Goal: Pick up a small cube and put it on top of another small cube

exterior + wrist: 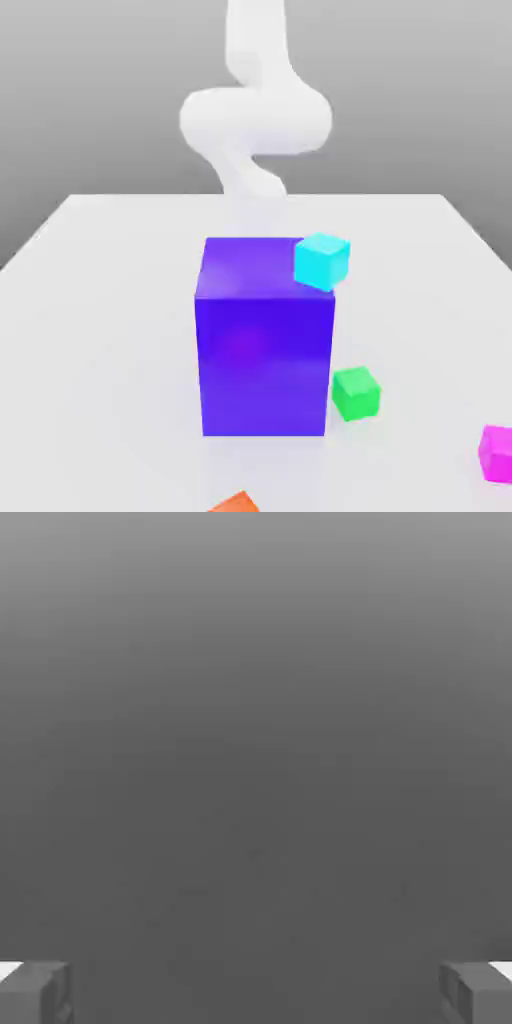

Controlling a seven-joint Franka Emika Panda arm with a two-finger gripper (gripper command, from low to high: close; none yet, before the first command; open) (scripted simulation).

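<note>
Cyan cube (322, 260): a small cube at the upper right corner of the big blue block as the exterior view shows it, overlapping that corner; whether it rests on the block's top or lies on the table just behind it cannot be told.
Green cube (356, 392): on the table, just beside the blue block's lower right edge in the exterior view, turned a little so one corner faces the camera.
Magenta cube (497, 452): near the table's front, at the exterior view's right edge and partly cut off by it, well apart from the green one.
Orange cube (236, 503): at the table's front edge, in front of the blue block, with a mere sliver of its top corner visible.
Blue block (264, 340): a tall box (much larger than any of the small cubes) standing upright near the middle of the table.
Table (100, 330): pale, flat surface carrying everything, its far edge running below the arm.
Arm (255, 110): white, rising beyond the table's far edge, behind the blue block.
Gripper (256, 994): spread wide, its two grey fingertips (34, 992) far apart in the hand view, nothing between them but plain grey background.
</note>
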